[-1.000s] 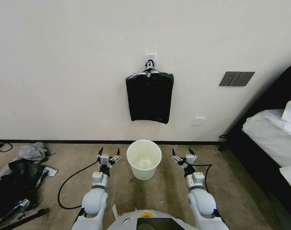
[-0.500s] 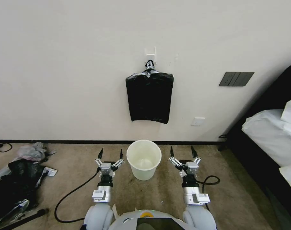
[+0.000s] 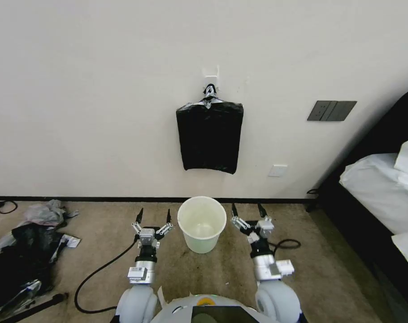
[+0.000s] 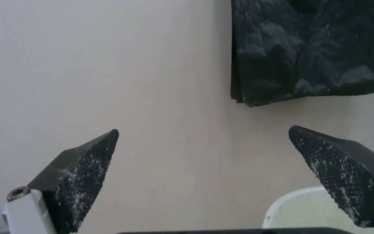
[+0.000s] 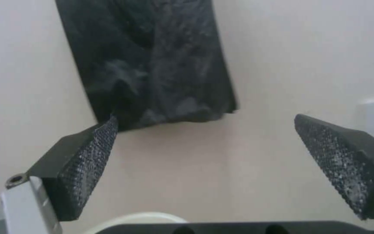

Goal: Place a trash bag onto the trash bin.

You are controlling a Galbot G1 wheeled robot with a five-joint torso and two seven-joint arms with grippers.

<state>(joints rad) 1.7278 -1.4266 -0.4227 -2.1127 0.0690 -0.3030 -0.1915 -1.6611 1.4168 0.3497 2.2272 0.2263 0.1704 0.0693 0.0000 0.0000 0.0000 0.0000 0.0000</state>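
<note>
The cream-white trash bin (image 3: 199, 244) stands on the carpet close to the wall, open and with nothing in it. My left gripper (image 3: 154, 211) is open just left of the bin, fingers pointing up at the wall. My right gripper (image 3: 246, 207) is open just right of it and tilted toward the bin. No single loose trash bag is in view. A flat bundle of black bags (image 3: 209, 137) hangs from a wall hook above the bin. The left wrist view has the open left gripper (image 4: 203, 130), the bundle's corner (image 4: 308, 48) and the bin's rim (image 4: 291, 201). In the right wrist view the open right gripper (image 5: 205, 117) faces the bundle (image 5: 152, 58).
A heap of black and grey plastic scraps (image 3: 20, 251) lies on the floor at far left. A black cable (image 3: 101, 260) trails beside my left arm. A bed with white bedding (image 3: 383, 188) fills the right side. A dark switch plate (image 3: 332, 110) and a socket (image 3: 278, 170) are on the wall.
Both arms have risen, forearms now pointing straight ahead. In the last half second the right gripper swung left toward the bin; the left hardly moved.
</note>
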